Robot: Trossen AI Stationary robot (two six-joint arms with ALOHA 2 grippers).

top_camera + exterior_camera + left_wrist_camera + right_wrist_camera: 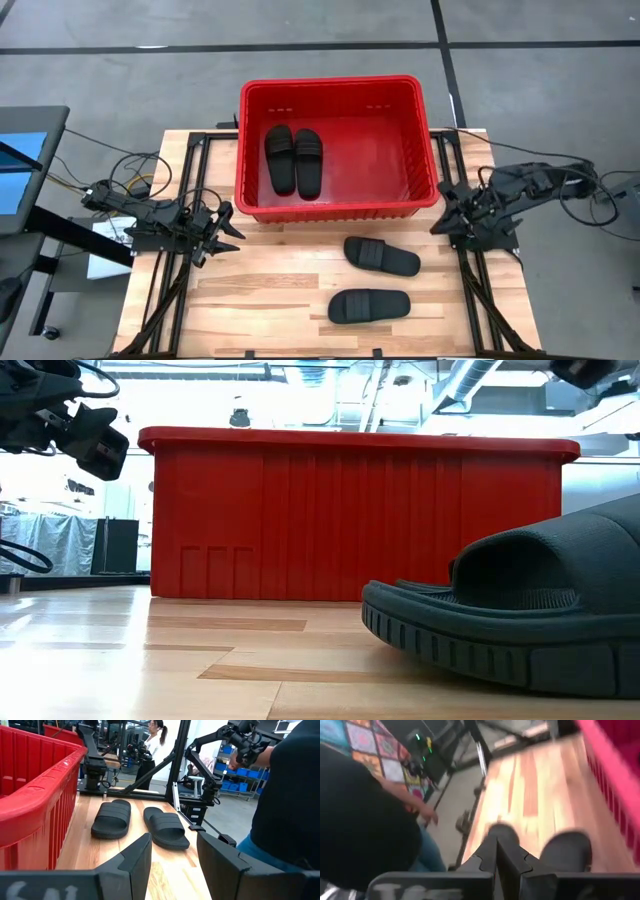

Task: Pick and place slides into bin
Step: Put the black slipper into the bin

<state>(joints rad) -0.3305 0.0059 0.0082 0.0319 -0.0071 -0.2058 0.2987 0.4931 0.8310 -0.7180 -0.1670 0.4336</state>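
The red bin (338, 205) stands at the table's far middle, with two black slides (280, 158) (308, 160) lying side by side on its floor. Two more black slides (382, 256) (369, 305) lie flat on their soles on the table, near of the bin and to the right; the left wrist view shows them too (112, 818) (166, 826). My left gripper (228, 233) is open and empty at the bin's near left corner. My right gripper (440, 222) is shut and empty at the bin's near right corner.
Black frame rails (190, 200) (470, 270) run along the table's left and right sides. A person in dark clothes (290, 795) stands just off the table. In the low view one slide (520, 620) lies close in front of the bin's wall (350, 510).
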